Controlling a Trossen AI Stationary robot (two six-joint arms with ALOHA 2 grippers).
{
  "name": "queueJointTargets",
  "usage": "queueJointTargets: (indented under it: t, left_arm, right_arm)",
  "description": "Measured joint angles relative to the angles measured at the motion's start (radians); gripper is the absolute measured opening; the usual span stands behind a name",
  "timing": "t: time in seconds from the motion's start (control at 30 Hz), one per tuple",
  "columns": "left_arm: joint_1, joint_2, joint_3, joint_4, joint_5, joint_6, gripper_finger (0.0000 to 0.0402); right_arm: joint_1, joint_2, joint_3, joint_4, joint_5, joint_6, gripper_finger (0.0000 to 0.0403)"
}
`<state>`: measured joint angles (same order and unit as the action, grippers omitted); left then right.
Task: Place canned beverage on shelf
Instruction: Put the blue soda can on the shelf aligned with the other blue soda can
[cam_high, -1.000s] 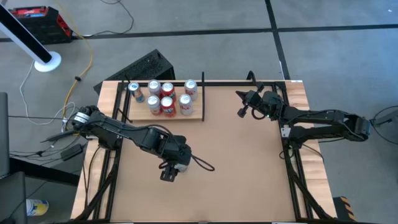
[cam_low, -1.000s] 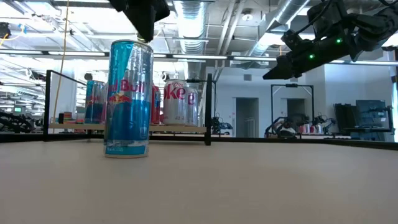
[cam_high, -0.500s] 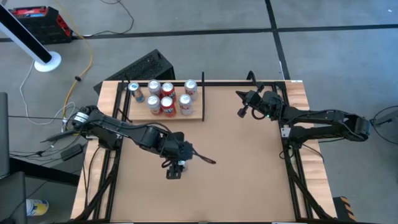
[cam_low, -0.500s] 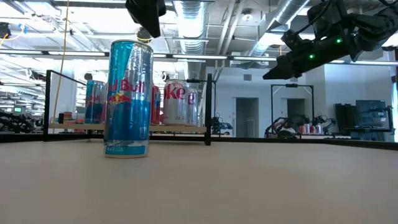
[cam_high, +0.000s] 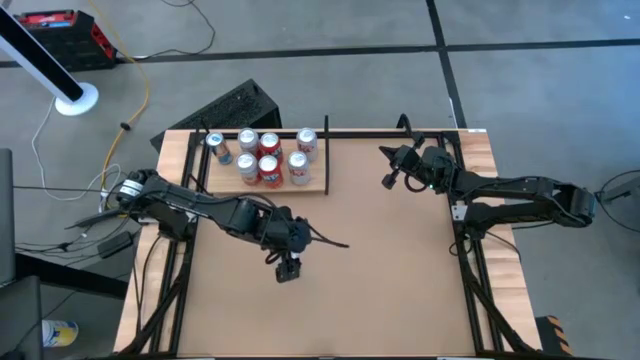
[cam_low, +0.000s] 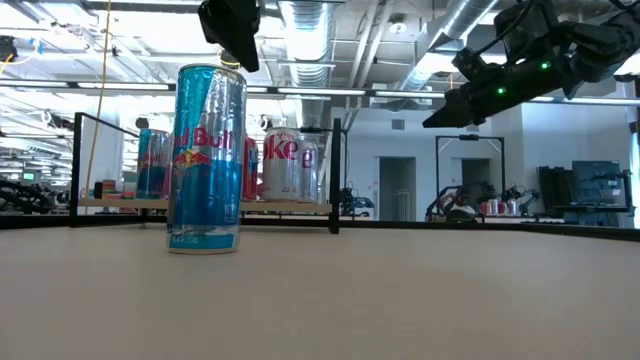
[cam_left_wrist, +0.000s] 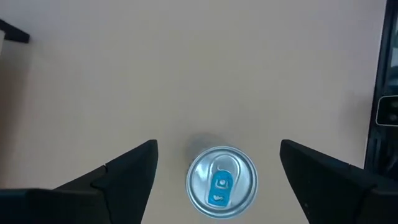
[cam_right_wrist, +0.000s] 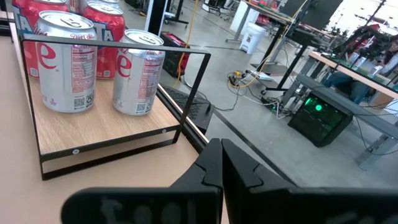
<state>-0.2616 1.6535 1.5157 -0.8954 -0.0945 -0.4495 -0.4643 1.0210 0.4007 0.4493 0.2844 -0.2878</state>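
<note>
My left gripper (cam_left_wrist: 217, 165) hangs above the blue-and-silver can (cam_low: 207, 160), fingers (cam_left_wrist: 127, 174) spread wide on either side of the can top, nothing grasped; wrist view looks straight down on the lid and pull tab, clear gaps both sides. From above, the left gripper (cam_high: 289, 268) sits mid-table, toward the left half, well apart from the shelf (cam_high: 318, 186). Low view: can stands upright on the brown table (cam_low: 400, 290), gripper tip just over its rim, can't tell if touching. Shelf is at the table's far left corner, pale wood with black rod frame, holding seven cans (cam_high: 268, 168), red-and-silver ones plus a blue one at the far left end. My right gripper (cam_right_wrist: 219, 163) is clenched shut, empty, held in the air near the far right part of the table, right gripper (cam_high: 390, 178) pointing toward the shelf; its wrist view shows two silver-red cans (cam_right_wrist: 137, 73) on the shelf's near end.
</note>
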Motion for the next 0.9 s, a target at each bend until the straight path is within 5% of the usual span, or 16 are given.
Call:
queueJointTargets:
  t: [0.9]
  left_arm:
    - [-0.017,0.001,-0.097,0.04,0.047,-0.031,0.0324]
  right_arm:
    - [0.0,0.0,0.0,0.0,0.0,0.0,0.0021]
